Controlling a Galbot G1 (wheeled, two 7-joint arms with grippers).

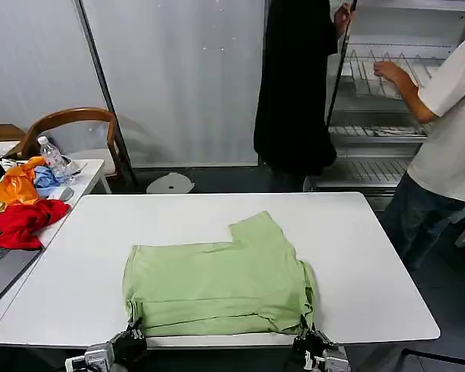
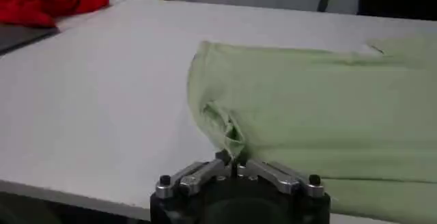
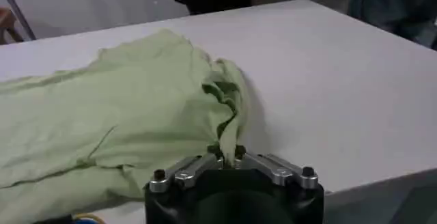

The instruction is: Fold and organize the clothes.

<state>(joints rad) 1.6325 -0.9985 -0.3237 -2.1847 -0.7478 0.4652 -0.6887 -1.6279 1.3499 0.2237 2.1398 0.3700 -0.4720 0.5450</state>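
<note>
A: Folding seems to be the step in hand. The green T-shirt (image 1: 217, 283) lies on the white counter (image 1: 372, 263), towards its near edge, partly doubled over, with one part sticking out on the far side.

B: And the pincers?

A: Both are at the near edge. The left pincer (image 2: 234, 162) is closed on a bunched bit of the shirt's near left corner; the right pincer (image 3: 227, 151) is closed on the near right corner, where the cloth puckers up into it.

B: So each has a corner pinched?

A: Yes, as far as both wrist views show, the fingers are drawn together with cloth between them.

B: What does the next move call for?

A: I'd judge the two corners need to be let go now, so the shirt stays folded where it lies.

B: Anything else about?

A: A pile of red, orange and blue clothes (image 1: 23, 205) sits on a side table to the left, well apart from the shirt
</note>
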